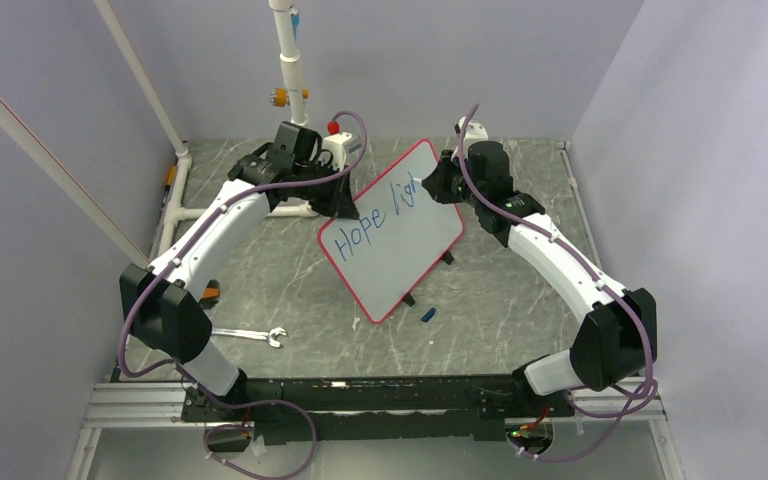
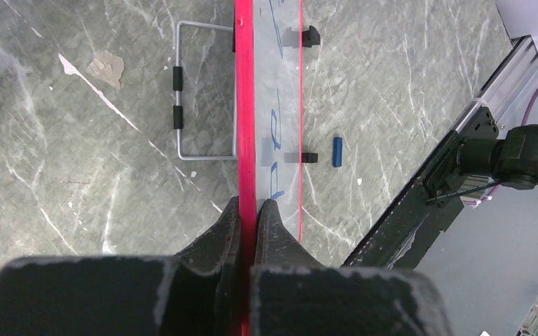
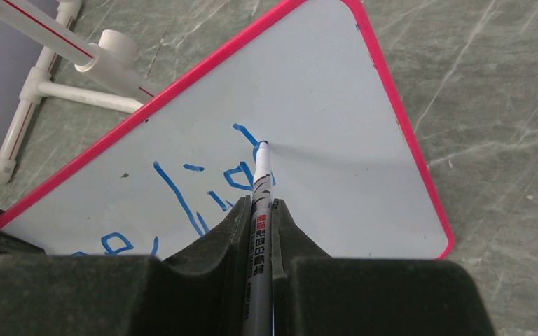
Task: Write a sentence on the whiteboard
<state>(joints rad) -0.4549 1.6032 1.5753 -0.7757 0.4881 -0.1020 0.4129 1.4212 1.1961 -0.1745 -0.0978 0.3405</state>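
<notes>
A large flat white rectangular whiteboard with rounded corners and a thin red border (image 1: 405, 240) stands tilted near the middle of a grey marbled counter (image 1: 290, 290), between 2 white robot arms. The left fingers (image 2: 221, 234) are closed on the board's red edge, 1 finger on each face, steadying it. The right fingers (image 3: 224, 234) are clamped on a slim pale marker pen with a printed label (image 3: 260, 175), and its tip touches the board's white face. The sentence (image 1: 375, 228), in blue marker handwriting, runs along 1 line: the word "Hope", then what looks like "lig", with the pen tip on the last of these strokes. The board below that line is blank. A small blue pen cap (image 1: 428, 314) lies on the counter near the board's lower edge, and a silver wrench (image 1: 250, 335) lies well apart, near the left arm. By the look of it, the writing step is under way, partway through the 2nd word, with much of the sentence not yet written. The next move calls for light, even pressure as the tip draws the following letter. The left grip must hold firm so the board does not slide or tip.
</notes>
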